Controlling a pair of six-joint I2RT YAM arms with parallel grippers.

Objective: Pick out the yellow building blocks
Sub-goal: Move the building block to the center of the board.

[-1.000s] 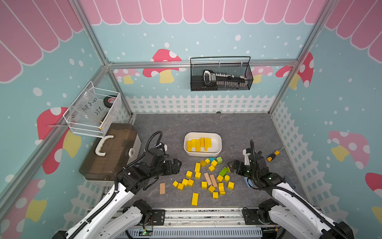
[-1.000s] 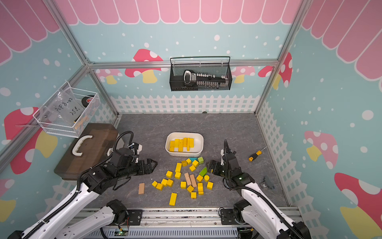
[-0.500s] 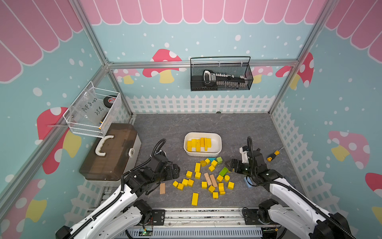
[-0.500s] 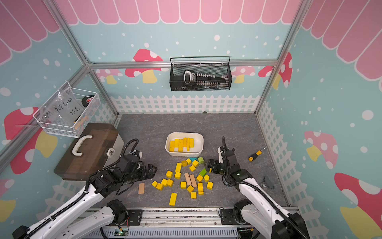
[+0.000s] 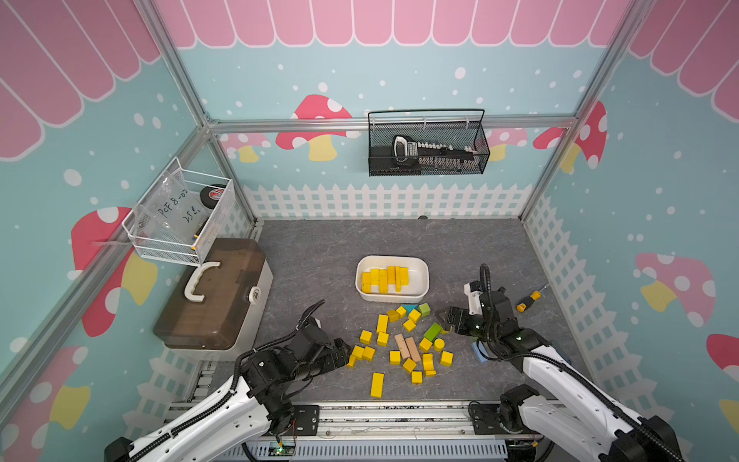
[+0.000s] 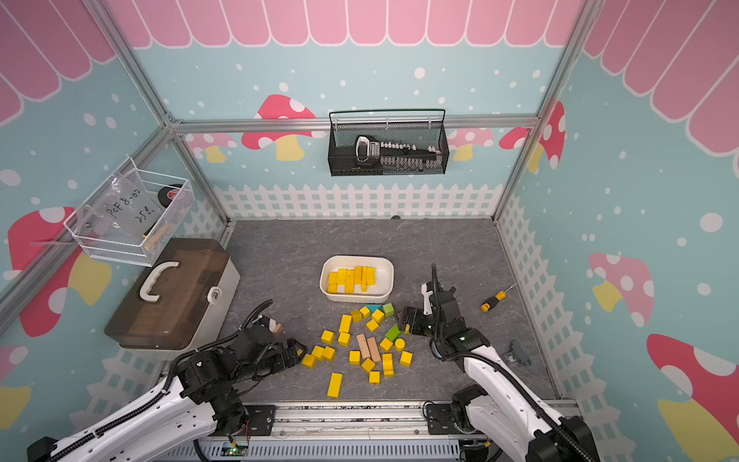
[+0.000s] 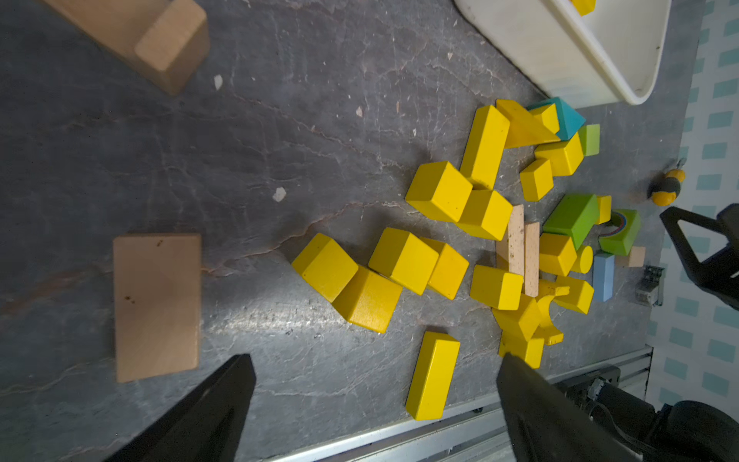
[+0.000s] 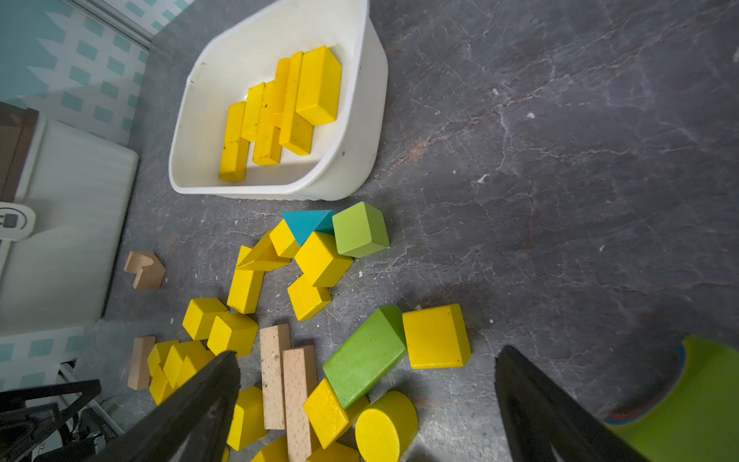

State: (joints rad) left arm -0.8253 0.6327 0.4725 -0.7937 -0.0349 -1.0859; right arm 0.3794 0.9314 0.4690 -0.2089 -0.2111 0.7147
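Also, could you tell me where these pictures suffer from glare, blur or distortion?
Left wrist view: a bright sheen on the grey mat beside the yellow blocks; the left gripper is only black silhouette. Right wrist view: the green piece at the edge is blurred, and the white tray bulges from the wide lens. Both top views: evenly lit, sharp.

Grey tabletop [image 5: 320, 248] carries white tub [image 5: 390, 297], yellow building blocks [image 5: 382, 323], screwdriver [image 5: 528, 301], toolbox [image 5: 216, 296].

Left gripper [image 5: 347, 354] spread wide and empty; right gripper [image 5: 442, 322] likewise.
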